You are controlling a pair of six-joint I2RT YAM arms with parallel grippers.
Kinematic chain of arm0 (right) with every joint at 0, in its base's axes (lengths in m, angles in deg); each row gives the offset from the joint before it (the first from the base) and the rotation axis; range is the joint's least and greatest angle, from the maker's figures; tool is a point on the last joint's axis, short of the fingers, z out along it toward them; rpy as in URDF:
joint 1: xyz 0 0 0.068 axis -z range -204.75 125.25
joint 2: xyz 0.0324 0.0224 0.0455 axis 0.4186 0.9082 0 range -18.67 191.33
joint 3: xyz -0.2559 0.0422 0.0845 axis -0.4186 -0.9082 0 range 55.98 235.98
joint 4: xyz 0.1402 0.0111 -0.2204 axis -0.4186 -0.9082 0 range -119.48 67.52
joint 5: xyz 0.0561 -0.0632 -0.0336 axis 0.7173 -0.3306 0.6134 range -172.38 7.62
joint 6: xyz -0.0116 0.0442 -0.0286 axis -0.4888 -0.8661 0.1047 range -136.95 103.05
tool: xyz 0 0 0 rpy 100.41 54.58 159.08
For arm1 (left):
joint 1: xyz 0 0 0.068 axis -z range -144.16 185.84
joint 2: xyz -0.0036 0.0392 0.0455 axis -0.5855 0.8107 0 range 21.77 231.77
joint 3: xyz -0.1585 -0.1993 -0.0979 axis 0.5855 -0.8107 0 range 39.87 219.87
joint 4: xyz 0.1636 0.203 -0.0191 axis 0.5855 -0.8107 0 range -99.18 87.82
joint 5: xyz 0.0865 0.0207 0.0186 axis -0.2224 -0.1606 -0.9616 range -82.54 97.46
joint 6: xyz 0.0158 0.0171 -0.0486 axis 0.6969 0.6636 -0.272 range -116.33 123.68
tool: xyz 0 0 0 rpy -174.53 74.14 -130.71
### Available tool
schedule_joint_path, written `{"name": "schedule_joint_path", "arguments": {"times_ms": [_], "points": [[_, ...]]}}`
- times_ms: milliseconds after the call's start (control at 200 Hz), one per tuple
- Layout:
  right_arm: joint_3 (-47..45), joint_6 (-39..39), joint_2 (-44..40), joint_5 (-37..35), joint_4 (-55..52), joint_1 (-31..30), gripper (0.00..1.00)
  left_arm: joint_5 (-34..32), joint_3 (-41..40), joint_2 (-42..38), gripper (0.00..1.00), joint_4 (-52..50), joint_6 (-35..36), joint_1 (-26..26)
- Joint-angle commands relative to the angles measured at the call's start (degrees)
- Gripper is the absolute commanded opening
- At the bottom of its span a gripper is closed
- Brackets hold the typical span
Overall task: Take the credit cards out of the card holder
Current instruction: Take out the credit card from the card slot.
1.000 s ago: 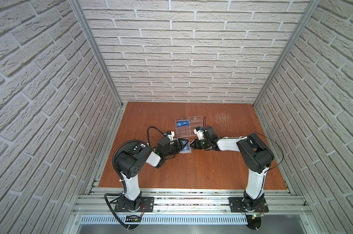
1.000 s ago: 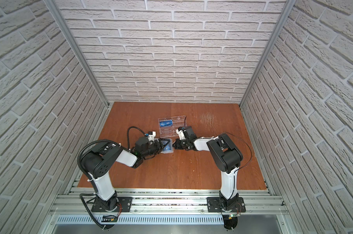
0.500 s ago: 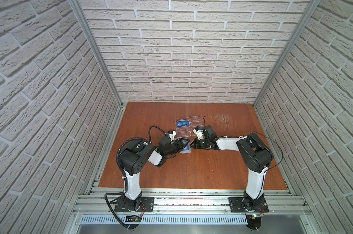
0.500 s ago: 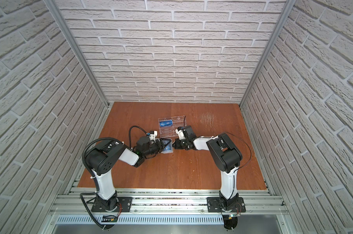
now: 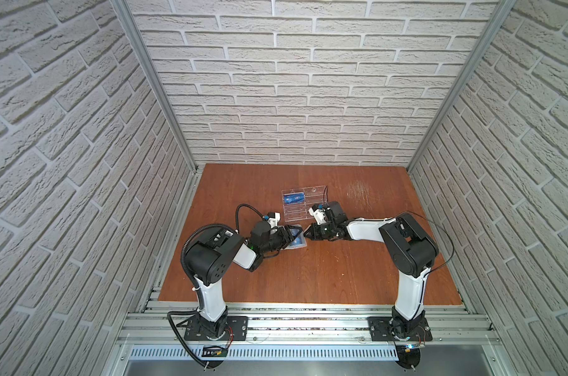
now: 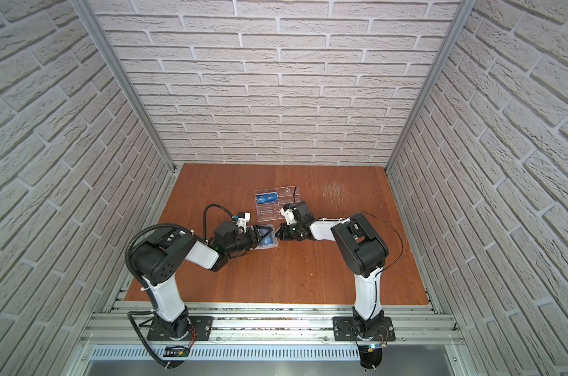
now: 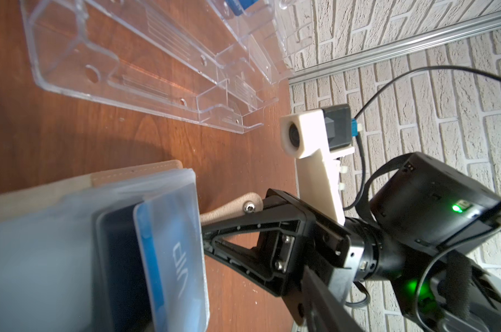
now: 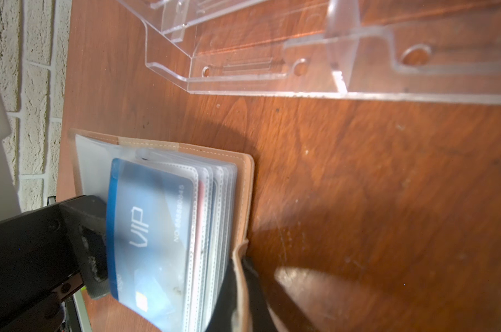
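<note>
1. Two grippers are brought together at the open tan leather card holder (image 8: 245,184), laid on the brown wooden table (image 5: 308,276) near the clear acrylic rack (image 5: 304,203).
2. The right gripper (image 7: 204,230) is clamped on the holder's cover edge.
3. The left gripper (image 5: 292,235) is held with jaws apart at the top sleeve, where a blue VIP credit card (image 8: 146,230) is lodged; no grip is seen.

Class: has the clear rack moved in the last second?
No. In a top view the rack lies at the same spot and the same angle beside the scratch marks as before.
</note>
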Motion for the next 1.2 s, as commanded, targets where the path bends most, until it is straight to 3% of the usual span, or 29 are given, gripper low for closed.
{"name": "schedule_joint_path", "arguments": {"times_ms": [0,200,725,1195], "points": [[0.7,1.1,0.6,1.2,-0.9,-0.7,0.06,1.6,-0.8,-1.5,0.64,3.7,2.0,-0.5],[1.1,1.5,0.6,0.9,-1.6,-0.7,0.06,3.2,-1.0,-1.0,0.61,6.4,1.1,-1.0],[2.0,2.7,0.6,-0.2,-3.7,-0.7,0.06,6.2,-3.5,-6.6,0.59,0.8,4.3,-3.5],[2.0,2.8,0.4,-0.2,-4.0,-0.6,0.06,6.2,-4.7,-4.6,0.53,0.2,5.4,-4.9]]}}
